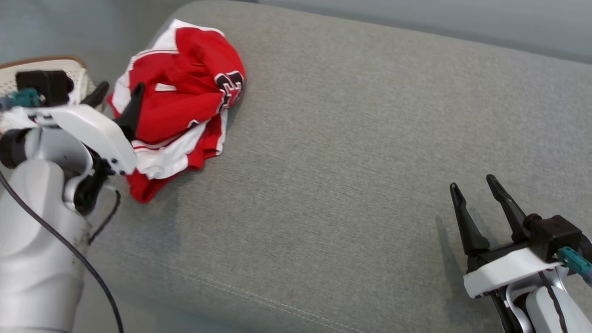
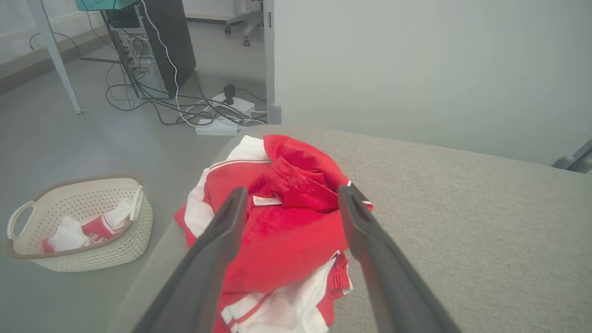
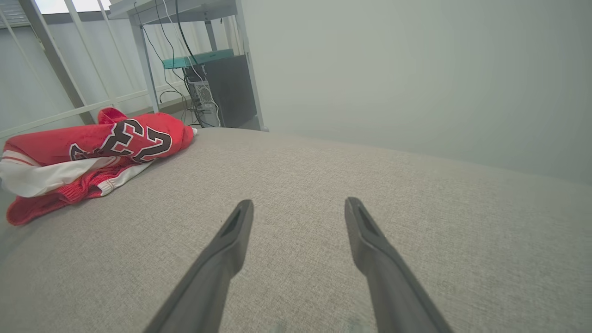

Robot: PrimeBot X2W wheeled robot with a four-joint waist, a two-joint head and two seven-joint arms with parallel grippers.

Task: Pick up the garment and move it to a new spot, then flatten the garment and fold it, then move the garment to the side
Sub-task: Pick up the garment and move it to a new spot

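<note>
My left claw (image 2: 292, 192) is spread wide and holds nothing. The garment (image 2: 286, 240) lies right under and ahead of its tips, a crumpled red and white heap. One finger is over the heap's left part and the other is just off its outer edge. The tips do not touch the cloth. The heap's long axis seems to run roughly along the way these fingers point, from below the claw out past its tips. Beyond the outer finger, down on the floor, is a basket (image 2: 83, 222). My right claw (image 1: 474, 185) is also wide and empty, well apart from the heap over bare cushion (image 1: 347, 162). The garment is far off to its left, so I judge the pickup falls to the left claw, going down and closing.
</note>
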